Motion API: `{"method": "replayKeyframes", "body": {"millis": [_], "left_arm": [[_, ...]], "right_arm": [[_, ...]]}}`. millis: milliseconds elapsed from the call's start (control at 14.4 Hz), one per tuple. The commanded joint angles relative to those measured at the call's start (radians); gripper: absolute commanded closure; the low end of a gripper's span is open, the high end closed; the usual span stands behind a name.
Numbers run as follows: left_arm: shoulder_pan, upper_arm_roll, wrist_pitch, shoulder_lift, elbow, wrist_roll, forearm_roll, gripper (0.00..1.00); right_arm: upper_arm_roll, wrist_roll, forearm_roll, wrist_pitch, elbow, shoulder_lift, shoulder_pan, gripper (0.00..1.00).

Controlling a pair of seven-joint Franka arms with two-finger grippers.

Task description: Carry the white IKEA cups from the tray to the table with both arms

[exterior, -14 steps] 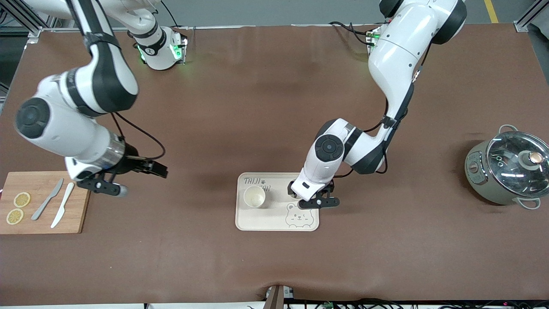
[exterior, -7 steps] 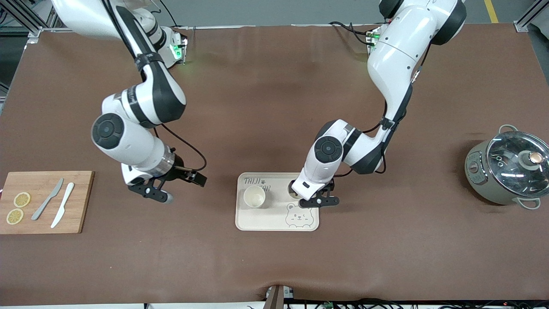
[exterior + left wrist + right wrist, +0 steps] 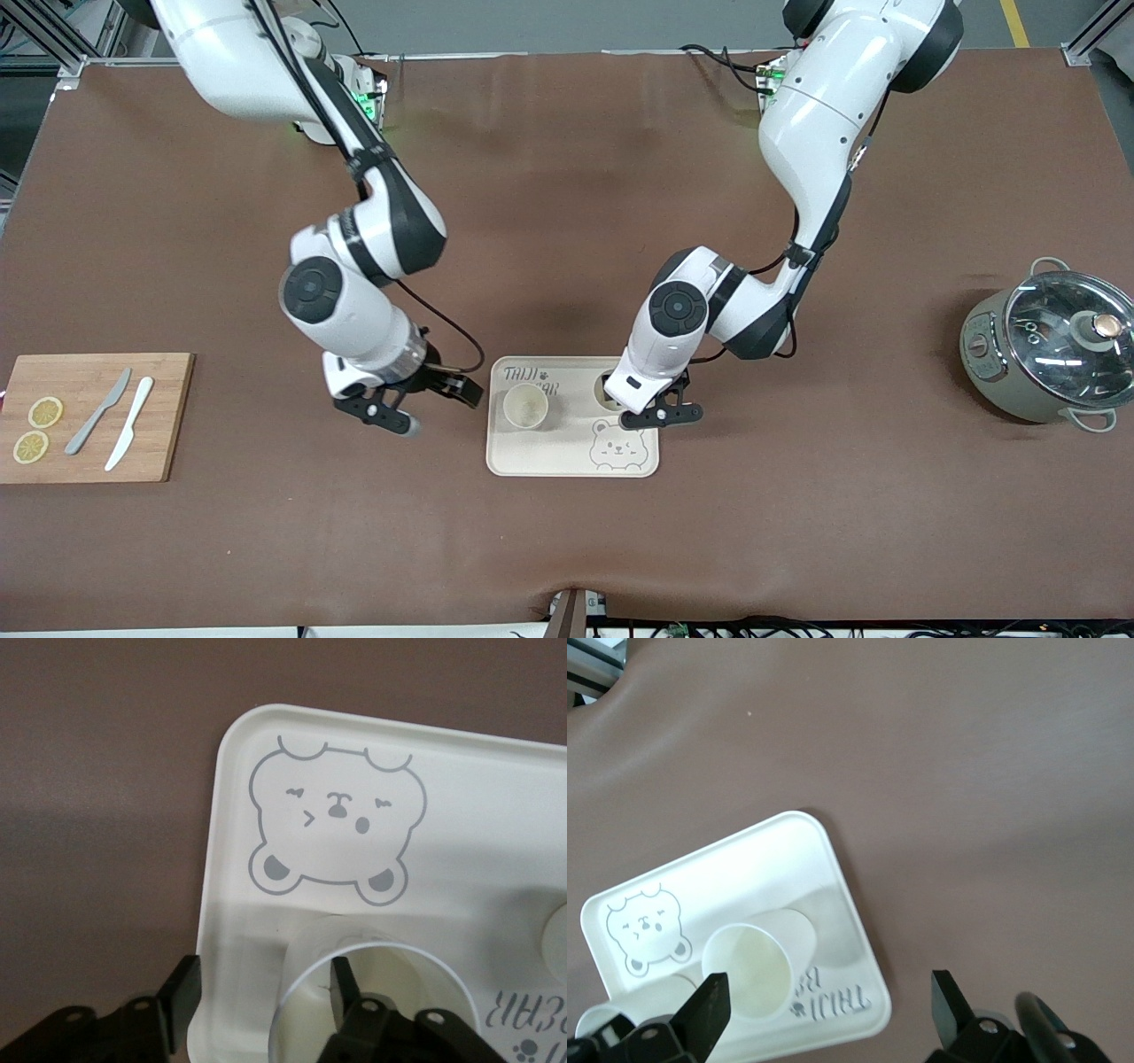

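Observation:
Two white IKEA cups stand upright on the bear-printed tray (image 3: 549,452). One cup (image 3: 525,408) is at the tray's end toward the right arm. The other cup (image 3: 609,388) is mostly hidden under the left gripper (image 3: 656,409). In the left wrist view that cup (image 3: 381,992) has one finger (image 3: 341,985) inside its rim and the other finger (image 3: 182,992) outside, with a gap to the wall; the left gripper (image 3: 261,983) is open. The right gripper (image 3: 425,406) hangs open and empty over the table beside the tray. The right wrist view shows the nearer cup (image 3: 749,970) on the tray (image 3: 744,868).
A wooden board (image 3: 89,443) with two knives and lemon slices lies at the right arm's end of the table. A grey-green pot (image 3: 1050,350) with a glass lid stands at the left arm's end.
The right arm has swung from beside the wooden board across to the tray's end, its gripper still open. The left arm has stayed over its cup.

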Motion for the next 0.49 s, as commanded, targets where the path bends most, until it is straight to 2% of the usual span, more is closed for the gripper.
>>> {"method": "replayKeyframes", "body": {"millis": [0,417], "left_arm": [[-0.006,0.003,0.014,-0.010,-0.016,-0.025,0.026,1.00],[-0.004,0.003,0.006,-0.025,-0.014,-0.035,0.026,1.00]], "right_arm": [[-0.010,0.036,-0.006,0.027,0.084,0.082,0.026,0.00],[-0.013,0.039,-0.024,0.076,0.093,0.144,0.057,0.00]]}}
